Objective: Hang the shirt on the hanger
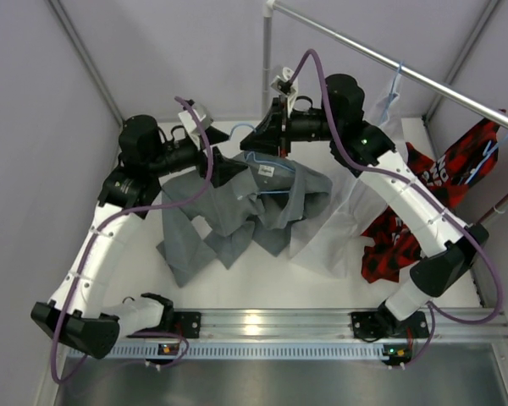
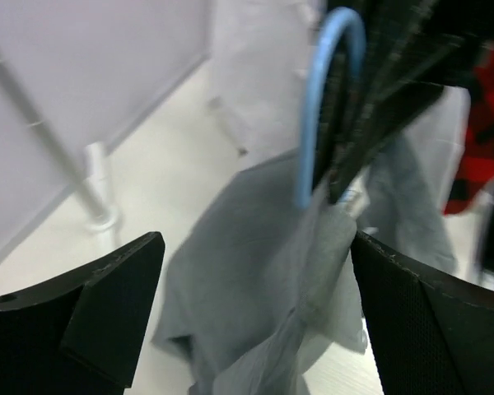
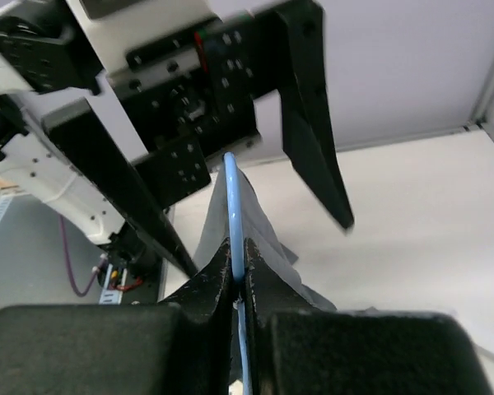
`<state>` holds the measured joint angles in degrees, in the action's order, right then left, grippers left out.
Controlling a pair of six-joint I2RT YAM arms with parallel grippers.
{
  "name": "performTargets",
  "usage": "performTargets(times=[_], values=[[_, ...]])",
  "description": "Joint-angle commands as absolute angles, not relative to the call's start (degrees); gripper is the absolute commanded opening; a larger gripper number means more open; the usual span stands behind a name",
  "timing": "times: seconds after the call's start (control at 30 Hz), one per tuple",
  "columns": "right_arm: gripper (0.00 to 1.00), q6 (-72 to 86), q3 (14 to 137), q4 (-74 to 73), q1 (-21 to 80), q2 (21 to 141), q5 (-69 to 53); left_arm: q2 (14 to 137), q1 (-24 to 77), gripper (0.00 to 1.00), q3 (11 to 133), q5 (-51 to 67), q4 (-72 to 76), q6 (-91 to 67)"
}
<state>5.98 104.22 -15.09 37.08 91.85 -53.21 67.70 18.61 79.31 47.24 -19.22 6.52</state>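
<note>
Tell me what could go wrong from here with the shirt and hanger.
1. The right gripper pinches the thin hanger only at the tips of its jaws, so the hanger may twist or slip.
2. The left gripper is open, so the bunched grey shirt may slide off the hanger.
3. Both grippers sit close together and could collide.

We are looking into a robotics lab test cell, not a home. Plain grey walls (image 1: 34, 127) on metal posts (image 1: 85, 59) are boxing in a white bench (image 1: 262, 288). Two machine arms, the left arm (image 1: 97, 249) and the right arm (image 1: 411, 203), are sitting bolted to an aluminium rail (image 1: 271, 321) at its near edge, trailing purple cables (image 1: 323, 85). A steel clothes rail (image 1: 356, 42) is crossing the far corner, and a grey shirt (image 1: 212, 211) and a blue hanger (image 3: 233, 206) are sitting among the machinery.
</note>
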Motion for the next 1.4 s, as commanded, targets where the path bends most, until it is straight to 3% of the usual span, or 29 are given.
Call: performTargets(times=[0.0, 0.07, 0.17, 0.3, 0.47, 0.63, 0.73, 0.77, 0.83, 0.87, 0.9, 1.2, 1.27, 1.37], values=[[0.00, 4.13, 103.01, -14.15, 36.21, 86.75, -45.20, 61.80, 18.46, 0.98, 79.54, 24.48, -15.21, 3.87], [0.00, 3.52, 102.75, -16.42, 35.77, 85.52, -39.59, 56.46, 18.46, 0.98, 77.18, 8.20, -13.90, 0.38], [0.00, 3.08, 103.62, -18.10, 35.60, 85.25, -37.79, 48.73, 18.54, 0.98, 69.98, -6.01, -13.01, -5.86], [0.00, 2.99, 106.95, -19.77, 35.60, 86.39, -38.23, 41.34, 18.46, 0.98, 56.89, -12.73, -13.01, -14.83], [0.00, 2.90, 112.15, -22.94, 34.37, 87.72, -39.11, 35.60, 18.46, 0.98, 41.26, -11.08, -9.32, -22.66], [0.00, 3.69, 112.59, -22.94, 33.66, 86.31, -41.21, 37.95, 18.46, 0.97, 38.32, -12.64, -9.40, -25.13], [0.00, 4.39, 112.59, -22.85, 33.66, 86.13, -42.27, 41.12, 18.46, 0.71, 38.93, -16.07, -9.05, -25.05], [0.00, 4.31, 112.50, -22.94, 33.58, 86.13, -42.01, 41.74, 18.46, 0.52, 39.37, -16.69, -9.05, -24.87], [0.00, 4.22, 112.33, -22.94, 33.66, 86.31, -41.23, 42.53, 18.46, 0.34, 40.69, -18.62, -9.14, -24.35], [0.00, 4.13, 112.24, -23.03, 33.66, 86.31, -40.79, 43.06, 18.46, 0.05, 41.39, -20.02, -9.49, -24.43], [0.00, 3.96, 111.98, -23.03, 33.66, 86.31, -40.09, 43.33, 18.46, 0.00, 42.18, -22.04, -11.23, -24.96], [0.00, 2.29, 108.90, -23.03, 32.96, 86.05, -39.47, 48.94, 16.27, 0.00, 56.76, -40.16, -18.10, -25.05], [0.00, 1.33, 106.18, -22.94, 32.26, 85.08, -39.98, 51.58, 11.46, 0.00, 63.24, -38.51, -20.20, -25.05], [0.00, 0.44, 102.93, -22.76, 31.12, 83.15, -40.08, 57.73, -0.81, 0.00, 69.33, -25.53, -24.16, -26.71]])
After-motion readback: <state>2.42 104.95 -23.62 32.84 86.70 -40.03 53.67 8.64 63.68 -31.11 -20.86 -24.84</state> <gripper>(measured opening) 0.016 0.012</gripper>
